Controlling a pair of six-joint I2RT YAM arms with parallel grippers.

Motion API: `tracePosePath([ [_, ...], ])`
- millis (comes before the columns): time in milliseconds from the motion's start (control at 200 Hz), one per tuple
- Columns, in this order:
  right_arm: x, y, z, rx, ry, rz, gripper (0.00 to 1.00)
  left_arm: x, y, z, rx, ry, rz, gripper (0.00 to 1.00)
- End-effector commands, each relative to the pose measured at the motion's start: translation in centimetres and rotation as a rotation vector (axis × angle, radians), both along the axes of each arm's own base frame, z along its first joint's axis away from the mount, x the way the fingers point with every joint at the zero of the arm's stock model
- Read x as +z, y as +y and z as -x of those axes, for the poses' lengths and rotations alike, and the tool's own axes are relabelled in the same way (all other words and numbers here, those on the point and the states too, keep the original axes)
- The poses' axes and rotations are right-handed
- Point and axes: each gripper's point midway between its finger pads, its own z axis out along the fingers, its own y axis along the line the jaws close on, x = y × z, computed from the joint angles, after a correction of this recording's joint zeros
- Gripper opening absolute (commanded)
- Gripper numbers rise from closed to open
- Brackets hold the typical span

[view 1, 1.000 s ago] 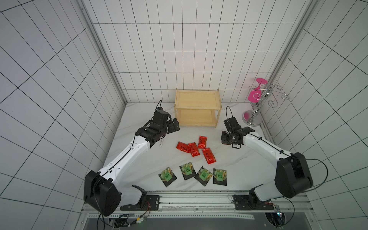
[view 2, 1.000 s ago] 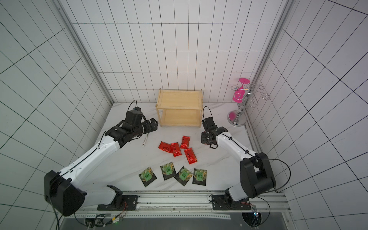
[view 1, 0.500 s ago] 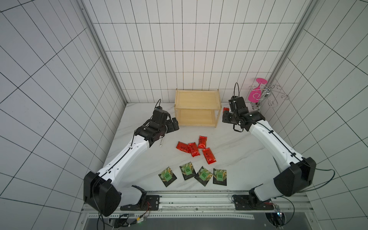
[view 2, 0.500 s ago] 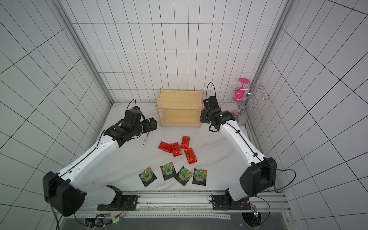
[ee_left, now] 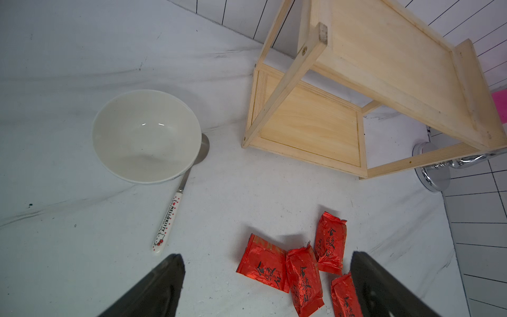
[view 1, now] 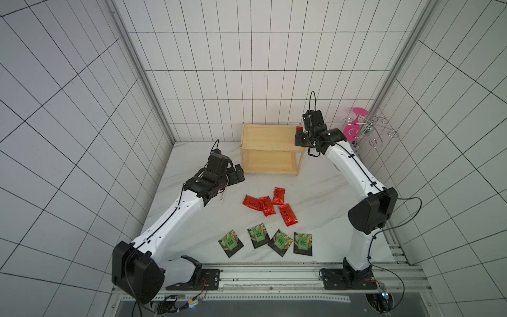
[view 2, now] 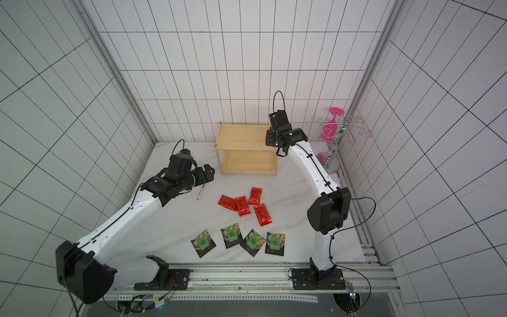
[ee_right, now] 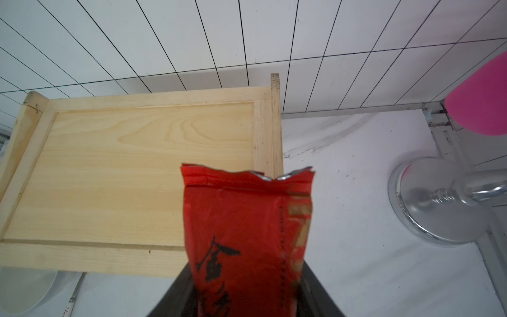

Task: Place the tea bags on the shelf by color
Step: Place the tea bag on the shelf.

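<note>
Robot lab cell, gridded walls (view 1: pixel 260 55) (aluminium rail (view 1: pixel 274 274))

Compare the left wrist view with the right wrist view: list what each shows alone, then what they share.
Left wrist only: four loose red tea bags and the lower tier of the shelf. Right wrist only: a held red tea bag clamped in the right end effector. Both: the shelf's top tier, the white bowl and the chrome stand's base.

Four red tea bags (ee_left: pixel 303 277) are seen clustered just beyond the left gripper (ee_left: pixel 266 256), whose jaws are set wide apart; a spoon (ee_left: pixel 170 216) is tucked under a white bowl (ee_left: pixel 146 135) near the wooden shelf (ee_left: pixel 310 129)
</note>
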Motion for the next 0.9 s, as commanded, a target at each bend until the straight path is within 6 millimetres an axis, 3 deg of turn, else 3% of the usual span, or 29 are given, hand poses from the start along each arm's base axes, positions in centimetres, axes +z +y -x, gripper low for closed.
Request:
tracePosePath([
  [0,1.3,0.7,-0.8,0.015,-0.028,0.021,0.48,0.1,-0.1,-0.5,-0.007,-0.017,0.0,0.98],
  [180,0.3,1.0,-2.5,0.007,-0.033,0.063,0.48,0.2,0.4,-0.8,-0.003,-0.034,-0.05,0.98],
  [585,-3.5,1.3,-3.4,0.026,0.026,0.144,0.48,0.0,-0.7,-1.0,-0.038,-0.015,-0.007,0.98],
  [894,-3.8,1.0,-4.0,0.009,0.021,0.167,0.51,0.1,-0.7,-0.9,-0.04,-0.015,-0.005,0.98],
])
